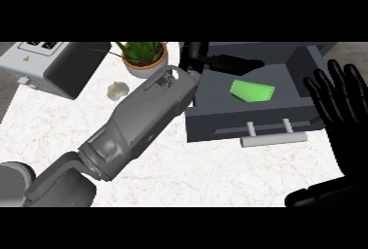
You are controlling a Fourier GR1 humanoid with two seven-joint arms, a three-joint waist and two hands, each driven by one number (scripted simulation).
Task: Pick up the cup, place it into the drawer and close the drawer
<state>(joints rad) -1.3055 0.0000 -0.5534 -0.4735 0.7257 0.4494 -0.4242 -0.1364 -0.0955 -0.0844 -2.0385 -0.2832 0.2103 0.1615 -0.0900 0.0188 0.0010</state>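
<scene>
A green cup point(253, 91) lies on its side inside the open dark grey drawer point(215, 121). The drawer's pale handle point(273, 140) faces the near side. My left forearm runs up from the lower left, and my left hand point(229, 62) hovers over the drawer's back left part, just above and left of the cup. Its fingers stretch out and hold nothing. At the view's right edge my right hand point(338, 104) rests open with fingers up, beside the drawer's right wall.
A grey box-shaped appliance point(45, 65) stands at the back left. A potted plant point(144, 56) sits behind my left forearm, and a small white object point(117, 91) lies on the white marble counter point(215, 175) beside it.
</scene>
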